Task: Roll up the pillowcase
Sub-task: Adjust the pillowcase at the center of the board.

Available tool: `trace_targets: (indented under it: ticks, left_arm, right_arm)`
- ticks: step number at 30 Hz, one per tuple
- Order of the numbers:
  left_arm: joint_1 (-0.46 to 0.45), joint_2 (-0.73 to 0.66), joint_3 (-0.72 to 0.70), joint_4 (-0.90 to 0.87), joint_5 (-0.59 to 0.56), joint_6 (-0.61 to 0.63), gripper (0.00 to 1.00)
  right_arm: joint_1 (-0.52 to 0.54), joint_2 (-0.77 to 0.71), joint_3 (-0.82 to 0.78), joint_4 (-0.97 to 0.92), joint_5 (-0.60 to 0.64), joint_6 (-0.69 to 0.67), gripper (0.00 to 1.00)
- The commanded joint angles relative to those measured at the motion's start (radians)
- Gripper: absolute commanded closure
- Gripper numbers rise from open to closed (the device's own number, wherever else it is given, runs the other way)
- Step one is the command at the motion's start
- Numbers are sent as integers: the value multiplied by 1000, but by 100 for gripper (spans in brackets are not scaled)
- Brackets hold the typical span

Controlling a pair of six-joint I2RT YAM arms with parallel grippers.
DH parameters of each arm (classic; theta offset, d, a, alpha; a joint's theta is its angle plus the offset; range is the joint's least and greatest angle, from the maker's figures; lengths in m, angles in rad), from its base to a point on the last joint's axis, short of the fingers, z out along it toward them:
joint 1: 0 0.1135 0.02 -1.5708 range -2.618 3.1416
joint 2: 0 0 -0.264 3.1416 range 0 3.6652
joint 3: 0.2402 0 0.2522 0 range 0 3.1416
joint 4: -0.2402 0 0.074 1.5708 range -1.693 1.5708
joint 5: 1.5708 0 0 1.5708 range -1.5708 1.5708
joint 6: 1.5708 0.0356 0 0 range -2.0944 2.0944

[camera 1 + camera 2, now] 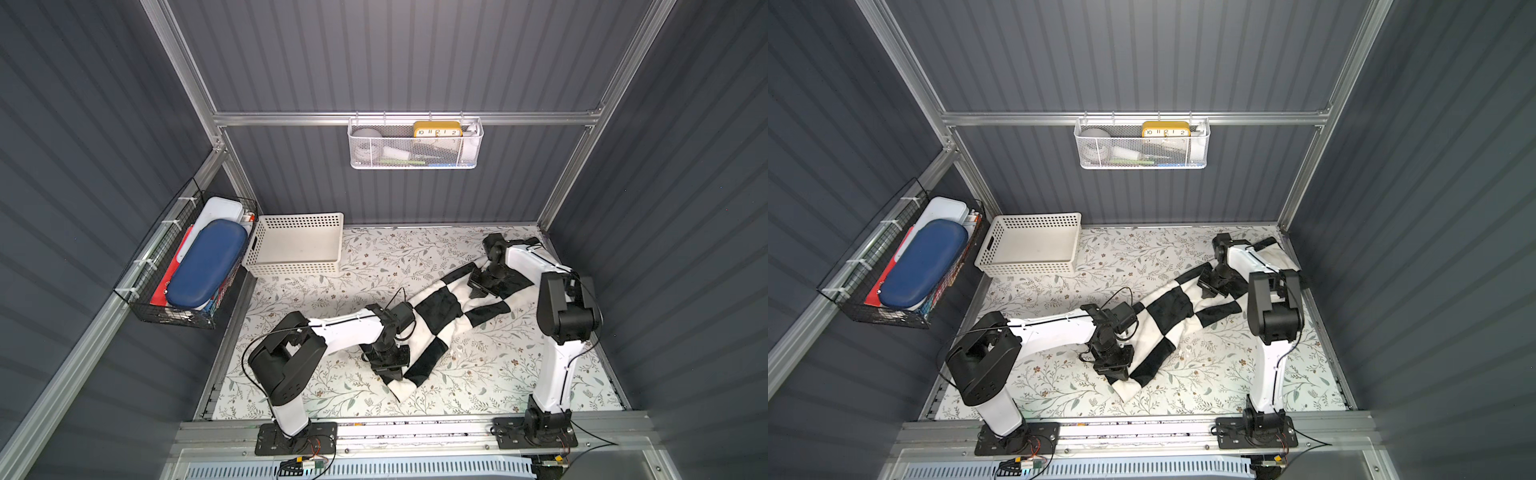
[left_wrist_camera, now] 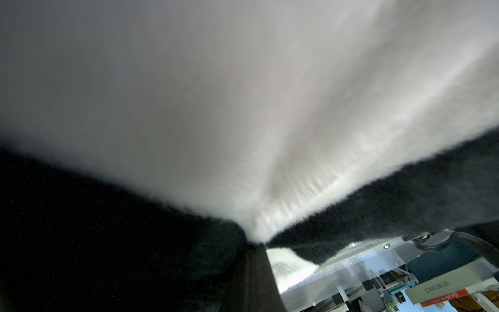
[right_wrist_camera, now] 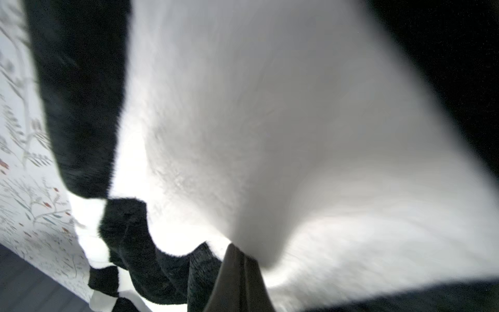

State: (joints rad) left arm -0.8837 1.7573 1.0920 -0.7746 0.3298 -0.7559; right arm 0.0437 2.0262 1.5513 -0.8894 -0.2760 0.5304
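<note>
Both end effectors are clamped on the pillowcase point(image 1: 440, 309): your left end effector point(image 1: 390, 368) pinches its near end, your right end effector point(image 1: 480, 289) a spot near its middle. It lies bunched diagonally across the floral table point(image 1: 316, 291), a plush cloth in big black and cream checks. Expect it to be light, limp and prone to slumping. Take hold at the edges and corners.

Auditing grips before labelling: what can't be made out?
Jaws of the left gripper: top views, under its wrist; wrist view, pillowcase blurs close up.
Jaws of the right gripper: same.
Pillowcase's far corner: behind the right arm, top views.
Wall basket's lower contents: behind mesh, too small.
</note>
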Motion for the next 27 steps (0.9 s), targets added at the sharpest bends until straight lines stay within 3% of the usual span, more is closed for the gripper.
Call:
trace_targets:
  ticks: [1,6,11,16,27]
  left_arm:
    - [3,13,125,-76,-60,-2,100]
    - [29,62,279,-175,-188,52,99]
    - [107,122,426,-158,-214,160,99]
    - [120,276,532,-137,-195,227,100]
    - [134,283,241,25,-78,250,100]
  right_arm:
    - [-96,-66,22,-17,92,12,100]
    - [-218,-71,-39,28,238,93,100]
    - [-283,-35,-85,146,320,146,100]
    - [-296,180,148,54,300,150,100]
    - [-168,513,627,-51,181,75,100]
